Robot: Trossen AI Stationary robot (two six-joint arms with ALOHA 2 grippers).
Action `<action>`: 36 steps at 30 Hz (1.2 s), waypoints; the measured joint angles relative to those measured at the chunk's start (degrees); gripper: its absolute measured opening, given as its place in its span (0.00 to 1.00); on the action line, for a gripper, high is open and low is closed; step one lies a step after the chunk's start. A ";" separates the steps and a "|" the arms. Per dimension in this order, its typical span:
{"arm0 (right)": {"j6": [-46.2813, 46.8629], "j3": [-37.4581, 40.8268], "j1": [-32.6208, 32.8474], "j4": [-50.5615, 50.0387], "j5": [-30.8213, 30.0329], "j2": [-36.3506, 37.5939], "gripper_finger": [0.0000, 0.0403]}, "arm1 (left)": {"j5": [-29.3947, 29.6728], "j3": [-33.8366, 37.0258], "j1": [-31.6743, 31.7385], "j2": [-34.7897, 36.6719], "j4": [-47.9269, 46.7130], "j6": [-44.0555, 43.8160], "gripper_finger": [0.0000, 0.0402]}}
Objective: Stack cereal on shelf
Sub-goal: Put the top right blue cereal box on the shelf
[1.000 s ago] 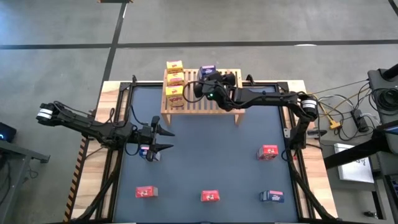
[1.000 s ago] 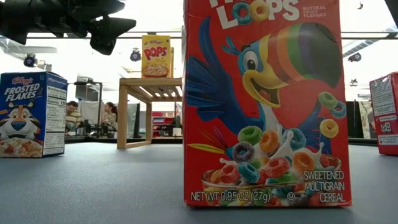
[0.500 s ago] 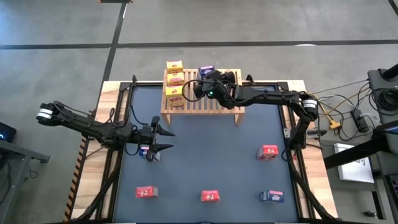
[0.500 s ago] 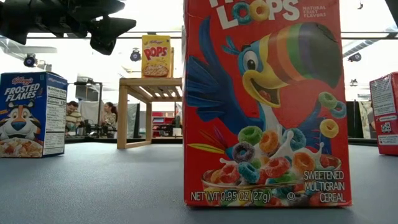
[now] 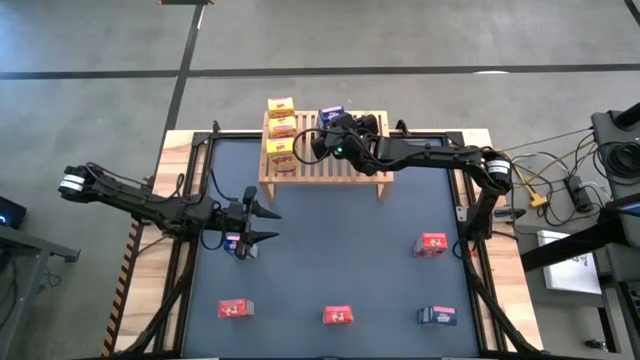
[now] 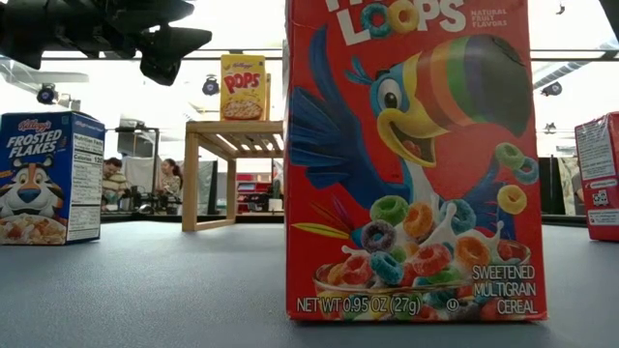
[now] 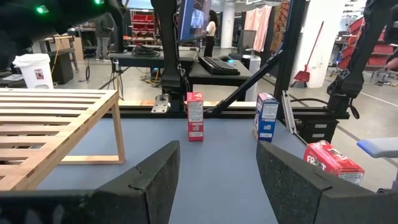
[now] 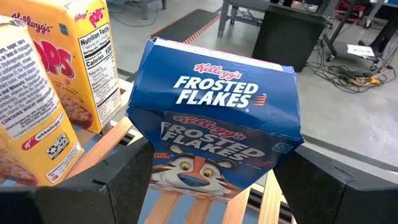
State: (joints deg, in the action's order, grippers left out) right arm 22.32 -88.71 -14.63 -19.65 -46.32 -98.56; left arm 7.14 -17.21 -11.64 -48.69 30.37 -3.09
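The red box (image 6: 411, 159) fills the low view, top cut off, hiding the shelf's (image 6: 237, 130) right half.

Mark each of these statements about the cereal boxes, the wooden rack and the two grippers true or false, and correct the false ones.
1. Three yellow cardboard cereal boxes stand on the slatted light wooden rack. True.
2. The right gripper has a red box between its fingers. False: it is a blue Frosted Flakes box.
3. The left gripper is over the rack. False: it hovers above the dark tabletop, open and empty.
4. Red boxes remain on the tabletop. True.
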 joint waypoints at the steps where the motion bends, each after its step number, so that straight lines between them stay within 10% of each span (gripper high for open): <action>1: -0.04 0.00 0.00 0.08 -0.01 0.00 0.73 | 0.00 0.00 0.00 0.00 0.00 0.01 0.49; 24: 1.27 0.22 -0.52 1.97 -1.60 -0.13 0.73 | 0.00 0.00 0.00 0.00 0.00 0.00 0.49; 36: -0.20 0.31 -0.63 1.31 -1.23 -0.24 0.90 | 0.00 0.00 -0.02 0.00 0.00 0.00 0.49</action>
State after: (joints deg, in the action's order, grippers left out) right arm 22.12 -88.40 -15.27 -18.34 -47.55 -98.80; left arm 7.14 -17.21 -11.66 -48.69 30.37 -3.09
